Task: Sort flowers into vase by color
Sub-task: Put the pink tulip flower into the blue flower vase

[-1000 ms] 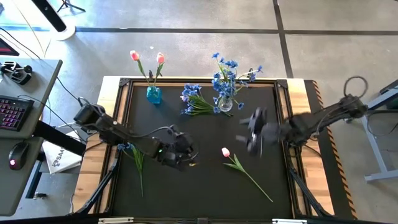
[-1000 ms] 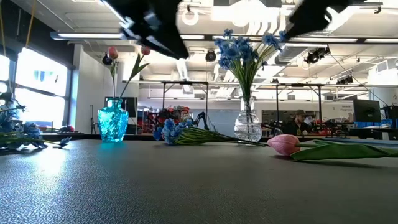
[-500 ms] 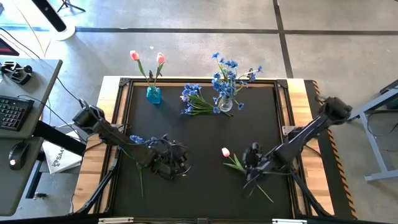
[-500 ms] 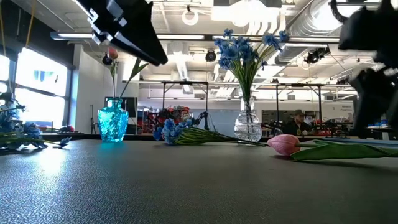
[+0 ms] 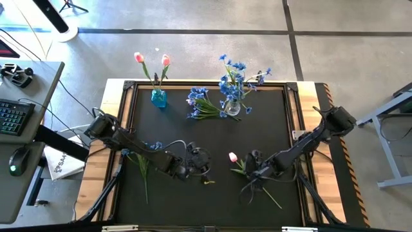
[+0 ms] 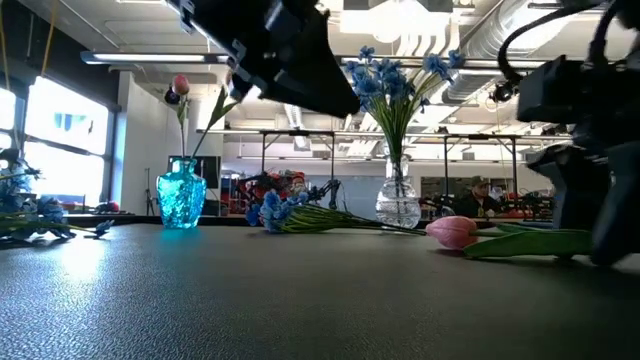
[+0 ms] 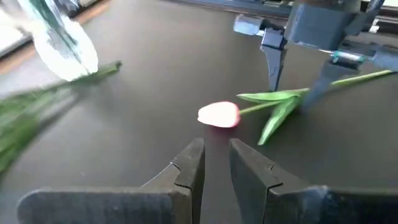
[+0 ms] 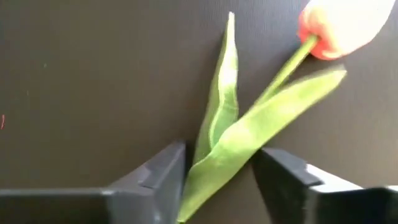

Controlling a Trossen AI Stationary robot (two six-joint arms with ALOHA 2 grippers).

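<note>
The right gripper (image 5: 252, 166) is down on the black table mat (image 5: 212, 138), fingers spread wide either side of the green leaves and stem of the loose pink-orange tulip (image 5: 234, 158). In the right wrist view the two dark fingers (image 8: 158, 171) bracket the tulip's leaves (image 8: 233, 140) with gaps showing on both sides, so nothing is clamped. The left wrist view shows the same from the front: the right gripper's fingers (image 7: 273, 62) stand upright astride the stem, the pink head (image 7: 219, 114) lying clear of them on the mat.

The left gripper (image 5: 201, 161) hovers just beside the tulip's head, on the side away from the right gripper. Its fingers (image 7: 189, 168) are nearly together, a narrow slit between them, holding nothing.

Beyond the tulip stands a clear glass vase (image 5: 233, 108) filled with blue blossoms, with a loose bunch of blue flowers (image 5: 199, 103) lying just beside it. Farther along that edge a turquoise glass vase (image 5: 159, 98) holds two pink tulips (image 5: 151, 59). Another blue-flowered stem (image 5: 143, 161) lies behind the left arm, near the mat's edge.

The low view shows the tulip (image 6: 452, 232) lying flat and the left gripper raised off the mat.
</note>
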